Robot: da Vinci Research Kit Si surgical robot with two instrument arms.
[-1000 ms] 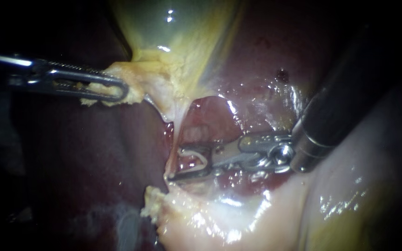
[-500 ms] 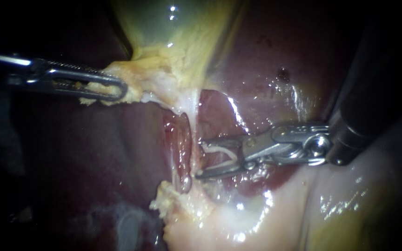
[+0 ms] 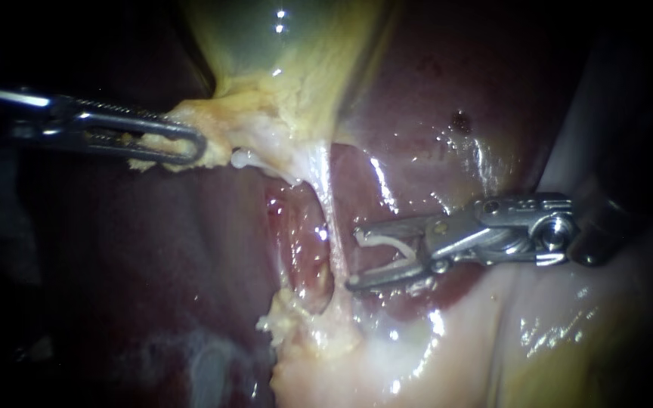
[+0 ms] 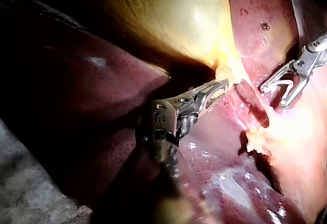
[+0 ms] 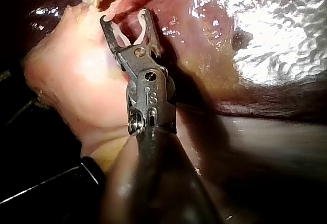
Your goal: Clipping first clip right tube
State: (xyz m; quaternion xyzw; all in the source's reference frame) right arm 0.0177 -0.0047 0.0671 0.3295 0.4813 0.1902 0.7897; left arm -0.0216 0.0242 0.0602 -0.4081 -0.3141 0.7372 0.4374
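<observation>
My left instrument (image 3: 190, 143) comes in from the left, its jaws shut on the yellow fatty tissue (image 3: 228, 128) at the narrow end of the gallbladder (image 3: 281, 53), holding it to the left. From there a thin pale tube (image 3: 326, 219) runs down, with a redder strand (image 3: 296, 249) to its left. My right instrument (image 3: 353, 258) lies just right of the pale tube, not around it. Its jaws stand wide apart with a white clip (image 3: 387, 248) seated between them. The right wrist view shows the same clip (image 5: 127, 27) touching both jaws (image 5: 125, 19).
Dark red liver (image 3: 153, 249) lies behind and to the left. A pale glistening mound of tissue (image 3: 530, 332) fills the lower right under my right instrument's shaft. A ragged yellow lump (image 3: 289, 321) sits at the foot of the tubes.
My right instrument has drawn back to the right with the clip; its jaw tips, earlier reaching past the tubes, now lie right of the pale tube. The left instrument has not moved.
</observation>
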